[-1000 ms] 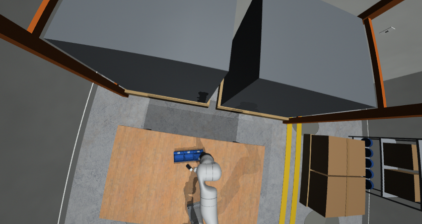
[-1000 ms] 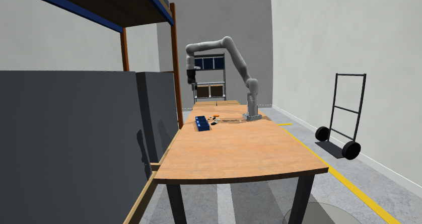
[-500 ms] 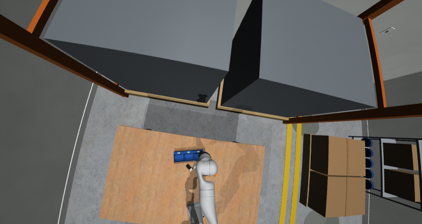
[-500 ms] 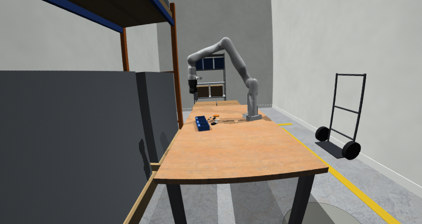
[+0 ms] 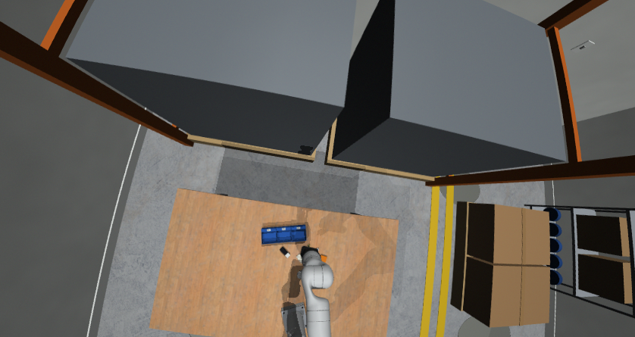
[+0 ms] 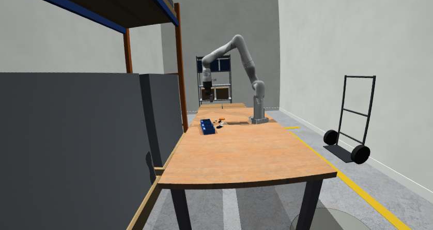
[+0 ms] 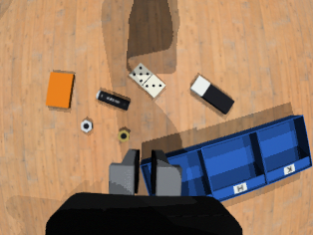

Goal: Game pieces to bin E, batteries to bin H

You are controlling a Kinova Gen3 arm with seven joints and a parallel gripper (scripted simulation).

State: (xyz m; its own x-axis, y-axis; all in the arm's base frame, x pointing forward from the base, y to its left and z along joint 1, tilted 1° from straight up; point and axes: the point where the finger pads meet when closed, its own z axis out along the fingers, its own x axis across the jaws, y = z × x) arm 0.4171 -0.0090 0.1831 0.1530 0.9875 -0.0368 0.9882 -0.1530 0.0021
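My gripper (image 7: pixel 145 164) hangs well above the table, fingers drawn close together with nothing between them; it also shows in the exterior view (image 6: pixel 211 99). Below it stands a blue row of three bins (image 7: pixel 235 157) with small labels, one of them reading H. On the table lie a white dotted domino (image 7: pixel 148 81), a black-and-white eraser (image 7: pixel 212 94) and a dark cylindrical battery (image 7: pixel 113 100). The bins also show in the overhead view (image 5: pixel 283 234) and in the exterior view (image 6: pixel 207 126).
An orange block (image 7: pixel 60 89), a pale nut (image 7: pixel 87 124) and a brass nut (image 7: pixel 124 134) lie left of the bins in the wrist view. The arm's base (image 6: pixel 258 119) stands on the table. Large grey boxes (image 6: pixel 75 143) line the table's far side.
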